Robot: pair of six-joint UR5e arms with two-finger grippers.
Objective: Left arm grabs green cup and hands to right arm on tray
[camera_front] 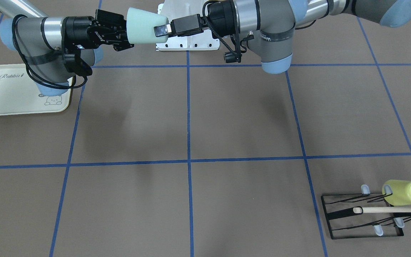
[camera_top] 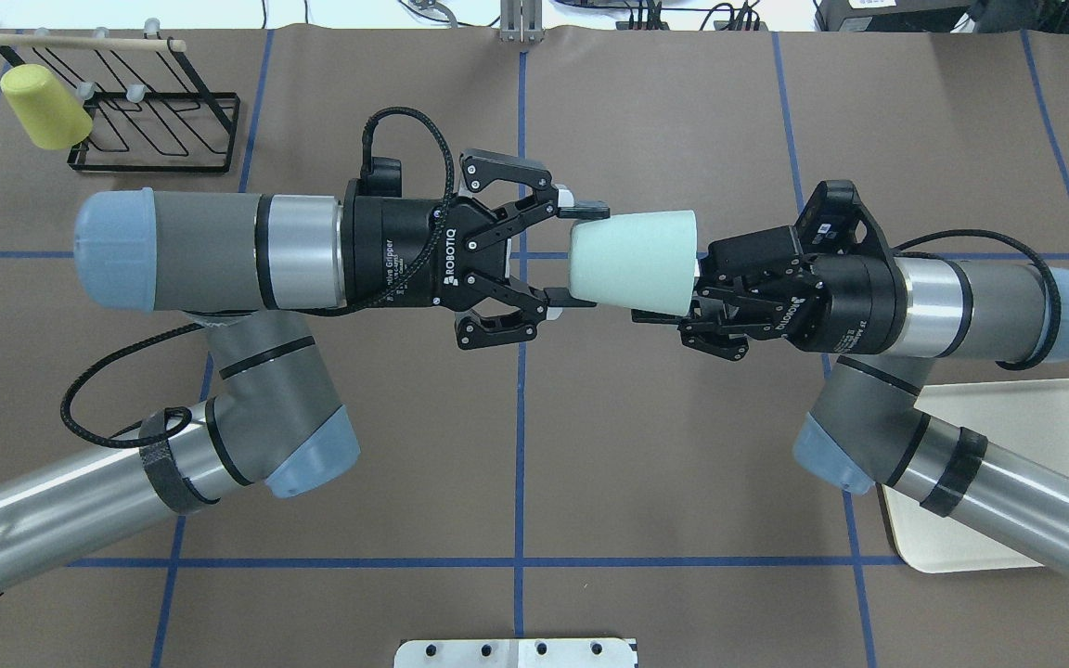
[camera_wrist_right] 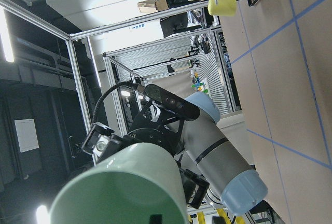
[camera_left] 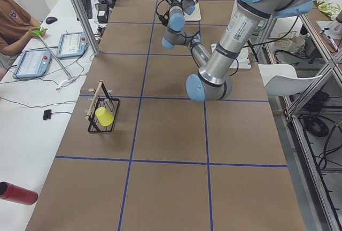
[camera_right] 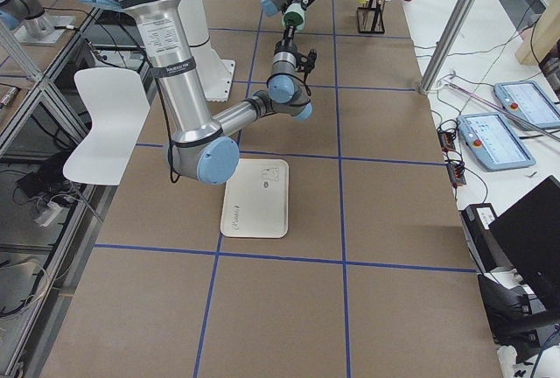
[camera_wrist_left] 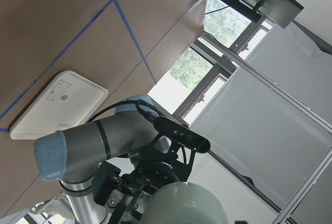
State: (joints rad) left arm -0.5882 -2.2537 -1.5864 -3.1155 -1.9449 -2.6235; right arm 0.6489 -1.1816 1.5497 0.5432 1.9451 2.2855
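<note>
right gripper (camera_top: 703,299): fingers set close together on the wide, mouth end of the green cup (camera_top: 632,260). One dark finger lies along the cup's outer wall on the robot's side. The other is hidden behind the rim, so the exact pinch cannot be seen.
left gripper (camera_top: 560,264): spread wide, straddling the cup's narrow base end. The finger on the robot's side (camera_top: 544,320) lies against the wall with no gap showing. The far pad sits right at the edge of the base; whether it touches I cannot tell.
green cup: on its side in the air between the two grippers, base toward the left arm (camera_top: 210,250), mouth toward the right arm (camera_top: 952,297), high above the table's middle blue line.
arms: the wrists are level and point at each other, with the elbows bent back toward the robot.
tray (camera_top: 1054,427): flat on the table at the robot's right. The right forearm crosses above its inner corner, and it is well apart from the cup.
table (camera_top: 683,482): brown, with a blue tape grid; soft shadows fall under the cup.
wire rack (camera_top: 154,170): in the far left corner, with a yellow-green cup (camera_top: 43,107) hanging on it, well apart from both arms.
mounting plate (camera_top: 516,652): white, at the table's near edge, between the two arm bases.
</note>
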